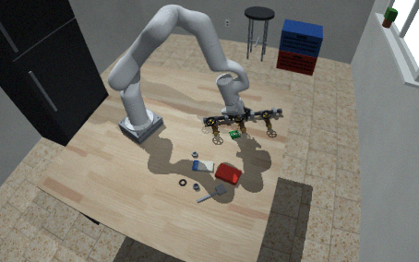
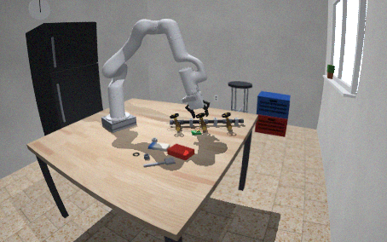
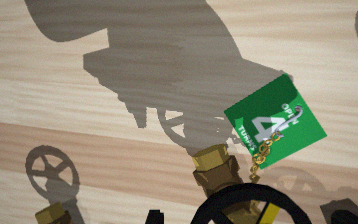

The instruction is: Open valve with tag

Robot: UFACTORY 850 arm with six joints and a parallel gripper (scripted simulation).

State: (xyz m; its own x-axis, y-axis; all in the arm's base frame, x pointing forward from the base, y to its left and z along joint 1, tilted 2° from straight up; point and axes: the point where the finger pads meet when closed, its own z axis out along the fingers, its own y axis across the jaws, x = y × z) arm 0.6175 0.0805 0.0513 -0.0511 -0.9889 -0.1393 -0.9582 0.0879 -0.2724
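A pipe manifold [image 1: 254, 115] [image 2: 212, 122] with three brass valves lies near the table's far right edge. The middle valve [image 1: 240, 123] [image 2: 201, 120] [image 3: 215, 170] has a black handwheel [image 3: 250, 202] with a yellow mark. A chain [image 3: 262, 155] joins this valve to a green tag [image 1: 234, 134] [image 2: 196, 132] [image 3: 275, 122] that reads "OPEN 4 TURNS". The left valve [image 1: 212, 123] [image 2: 176, 118] [image 3: 52, 215] and the right valve [image 1: 268, 115] [image 2: 226, 116] carry no tag. My gripper [image 1: 238, 116] [image 2: 197, 112] [image 3: 247, 220] is open. It hangs just above the middle handwheel with a finger on each side and grips nothing.
A red box [image 1: 228, 173] [image 2: 181, 151], a blue and white block [image 1: 202, 165], a black ring [image 1: 183, 183], two nuts and a grey tool [image 1: 211, 194] lie in front of the manifold. The arm's base [image 1: 140, 126] stands to the left. The table edge is close behind the right valve.
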